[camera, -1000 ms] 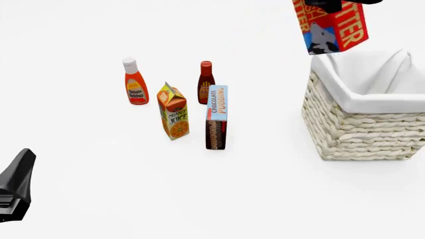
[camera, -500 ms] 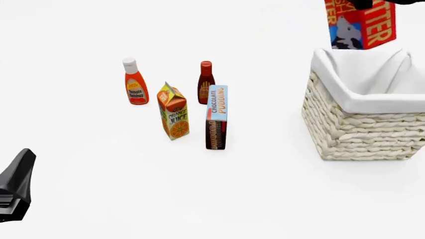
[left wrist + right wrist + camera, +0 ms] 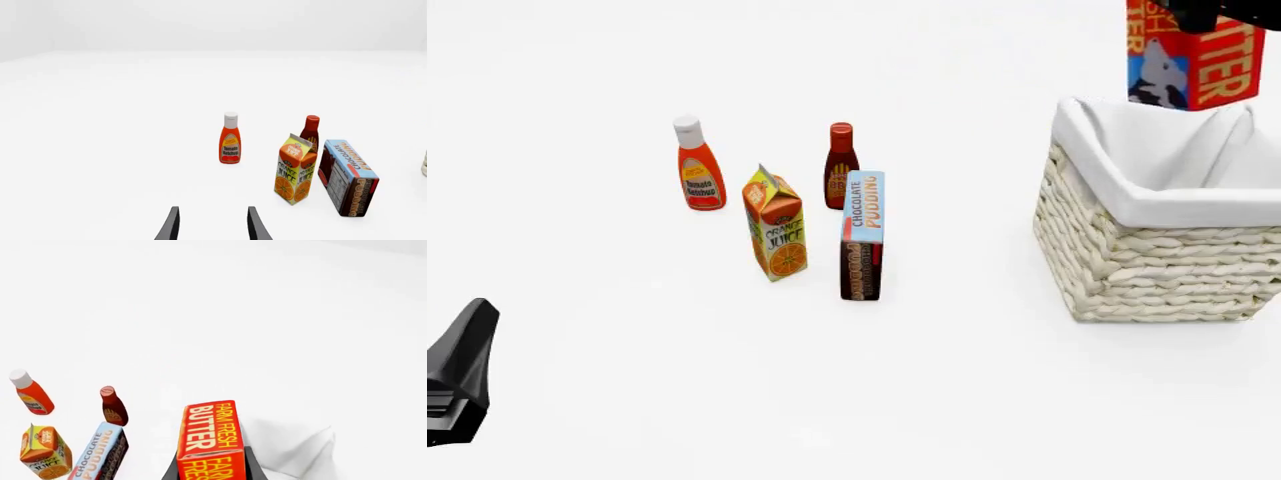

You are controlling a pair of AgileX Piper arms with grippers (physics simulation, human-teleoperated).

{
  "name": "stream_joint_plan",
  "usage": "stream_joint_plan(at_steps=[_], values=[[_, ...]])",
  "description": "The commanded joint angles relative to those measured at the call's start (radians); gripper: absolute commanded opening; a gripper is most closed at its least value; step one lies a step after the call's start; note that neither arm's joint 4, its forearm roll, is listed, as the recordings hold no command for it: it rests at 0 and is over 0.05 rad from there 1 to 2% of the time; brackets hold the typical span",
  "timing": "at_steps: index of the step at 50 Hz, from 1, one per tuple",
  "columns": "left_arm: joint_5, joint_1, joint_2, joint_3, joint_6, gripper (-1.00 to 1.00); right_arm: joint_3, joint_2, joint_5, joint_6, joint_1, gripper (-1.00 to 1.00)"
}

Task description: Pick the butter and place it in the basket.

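Working left to right, our left gripper (image 3: 212,225) rests low at the near-left edge, jaws apart and empty. Next stand the ketchup bottle (image 3: 699,165), the orange juice carton (image 3: 775,222), the dark sauce bottle (image 3: 841,165) and the chocolate pudding box (image 3: 862,236), all upright on the table (image 3: 627,380).

At far right, the butter (image 3: 1193,62) has shifted rightward over the last second, from beyond the near-left corner of the basket (image 3: 1154,255) to above its opening. Our right gripper (image 3: 210,467) is clamped on the butter. We judge the carry nearly complete; lowering and release remain.

The table is plain, matte white; the surrounding room is featureless white, with no walls discernible.
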Motion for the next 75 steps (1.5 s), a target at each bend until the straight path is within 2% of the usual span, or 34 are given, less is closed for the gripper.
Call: stream_joint_plan(at_steps=[1,29,75], values=[[0.0,0.0,0.0,0.0,0.0,1.0,0.051,-0.045,-0.077,0.039,-0.034,-1.0],[0.0,0.0,0.0,0.0,0.0,1.0,0.181,-0.076,-0.254,0.097,-0.048,-1.0],[0.0,0.0,0.0,0.0,0.0,1.0,0.263,-0.029,-0.407,0.151,-0.093,-1.0]])
